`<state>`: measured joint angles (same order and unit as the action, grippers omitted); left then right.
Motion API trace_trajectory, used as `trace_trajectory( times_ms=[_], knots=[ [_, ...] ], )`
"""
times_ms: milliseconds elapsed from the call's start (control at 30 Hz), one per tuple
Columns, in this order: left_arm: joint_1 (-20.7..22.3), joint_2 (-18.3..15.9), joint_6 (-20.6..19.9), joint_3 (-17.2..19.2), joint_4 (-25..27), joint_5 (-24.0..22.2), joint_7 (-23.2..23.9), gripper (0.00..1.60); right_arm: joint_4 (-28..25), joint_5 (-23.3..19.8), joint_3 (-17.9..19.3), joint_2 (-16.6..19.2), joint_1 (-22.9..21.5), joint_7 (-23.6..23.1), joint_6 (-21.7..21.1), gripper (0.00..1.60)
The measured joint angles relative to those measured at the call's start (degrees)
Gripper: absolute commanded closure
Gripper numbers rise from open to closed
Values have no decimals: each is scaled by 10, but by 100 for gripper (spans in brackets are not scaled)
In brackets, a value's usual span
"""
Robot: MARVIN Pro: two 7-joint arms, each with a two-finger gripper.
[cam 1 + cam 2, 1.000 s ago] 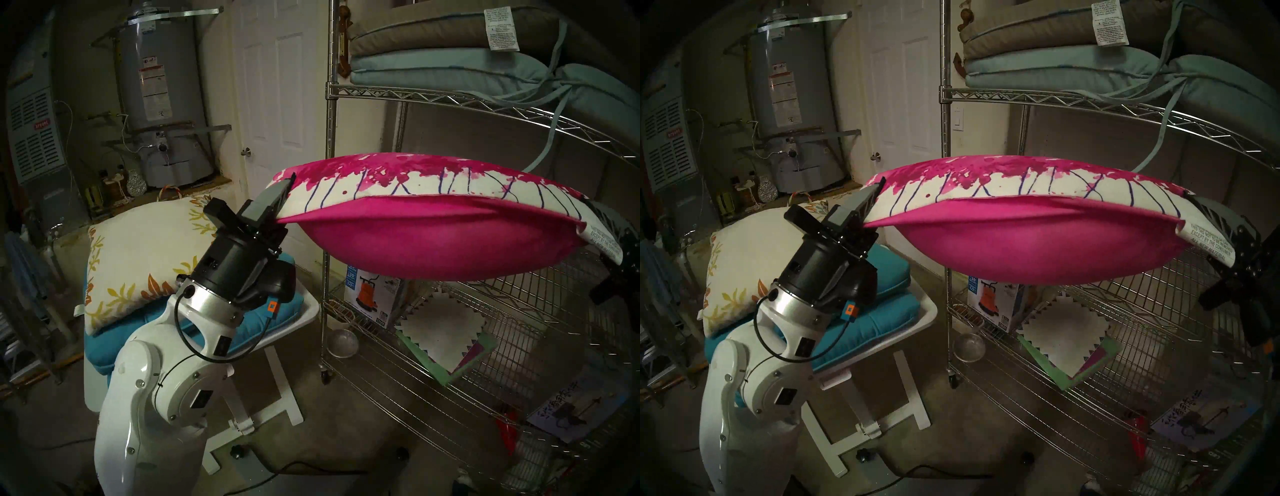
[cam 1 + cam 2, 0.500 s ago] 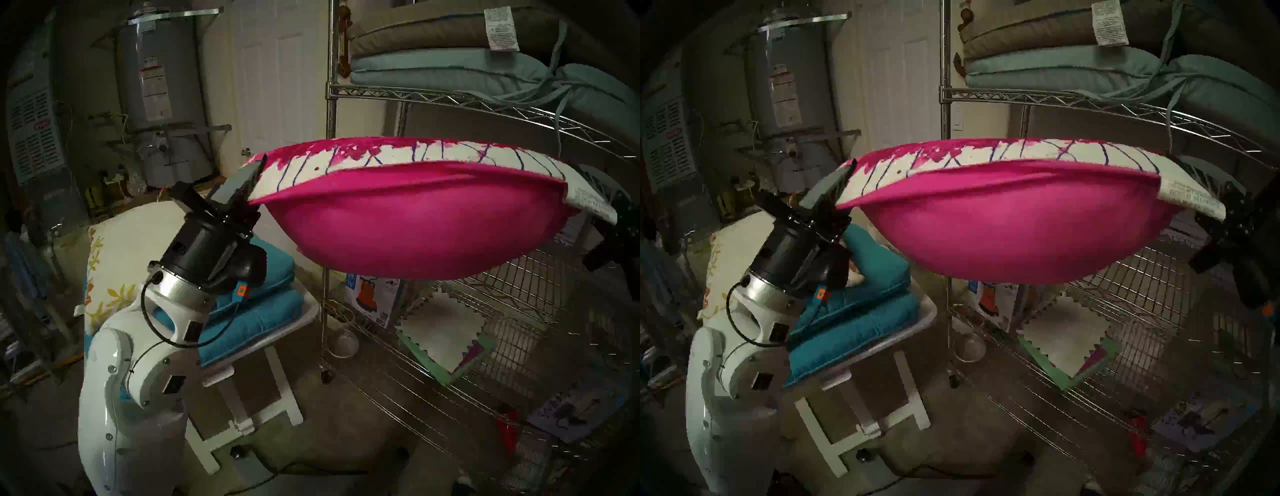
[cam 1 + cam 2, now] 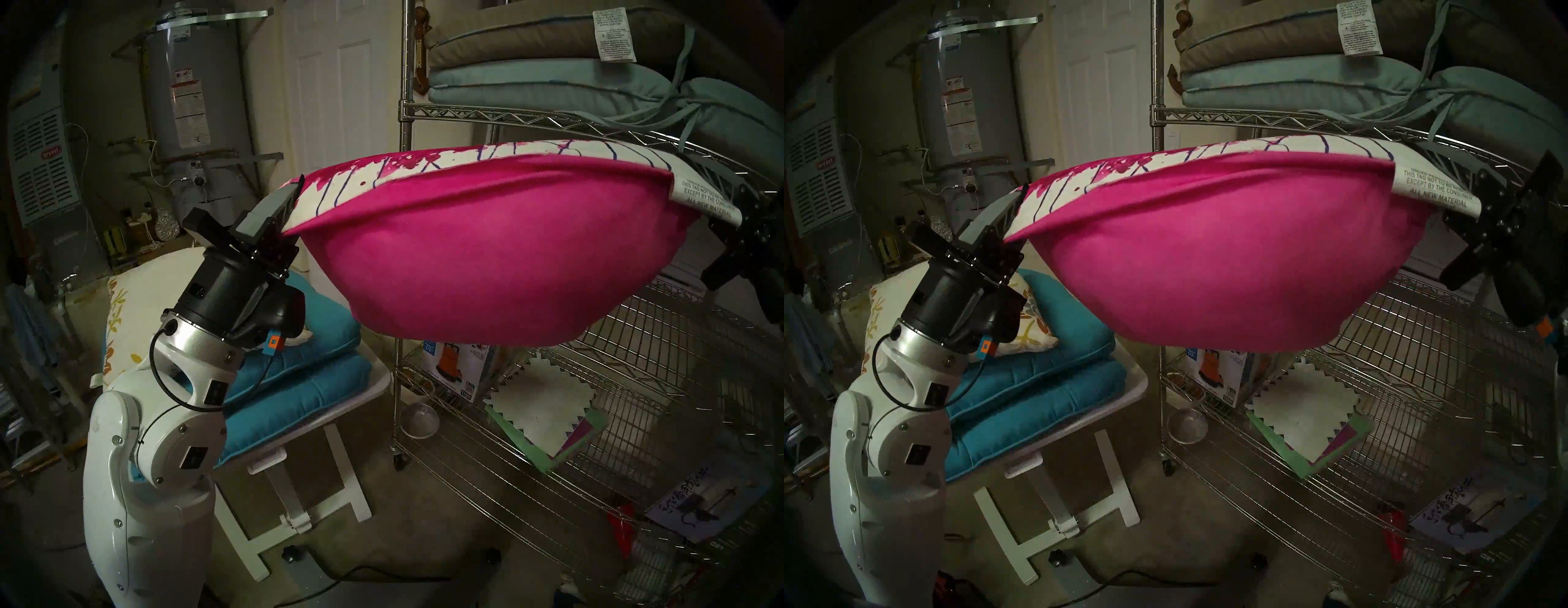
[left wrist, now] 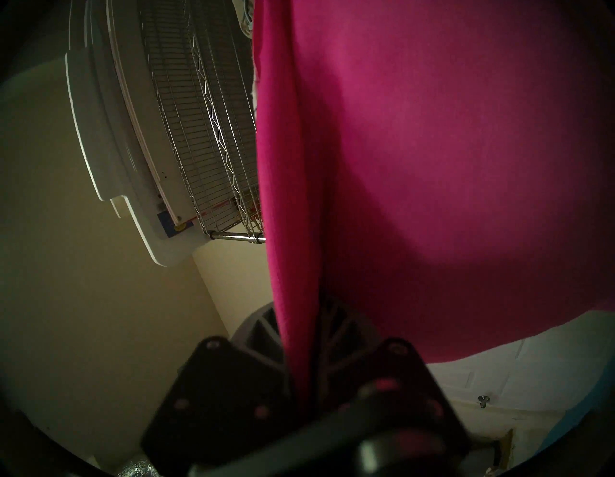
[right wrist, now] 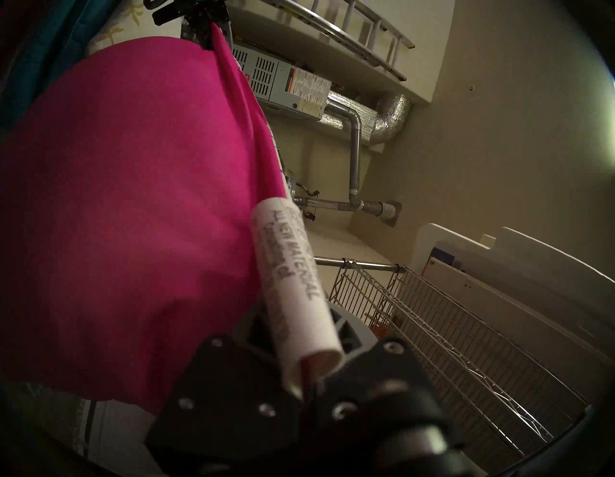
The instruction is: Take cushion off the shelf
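The chrome wire shelf stands at the right, its upper tier stacked with a brown and a pale blue seat cushion. In front of it the pink cushion hangs in the air clear of the tiers, its plain magenta underside sagging into a bowl shape below a white top splashed with pink and thin blue lines, a white printed tag at its right corner. The left gripper is clamped on the cushion's left corner and the right gripper is clamped on its right corner beside the tag.
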<state>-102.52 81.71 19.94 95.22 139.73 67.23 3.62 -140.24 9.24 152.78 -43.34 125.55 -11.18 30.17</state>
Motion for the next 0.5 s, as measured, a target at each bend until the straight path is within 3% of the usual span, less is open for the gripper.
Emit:
trace_trajectory(
  times_ms=[200,500],
  knots=[
    [4,0,1,7,0,-3,3,160,0,0,-9,14,-10,2,-15,160],
    [23,-1,4,40,-1,-11,12,160,0,0,-45,79,-51,9,-75,160]
  ],
)
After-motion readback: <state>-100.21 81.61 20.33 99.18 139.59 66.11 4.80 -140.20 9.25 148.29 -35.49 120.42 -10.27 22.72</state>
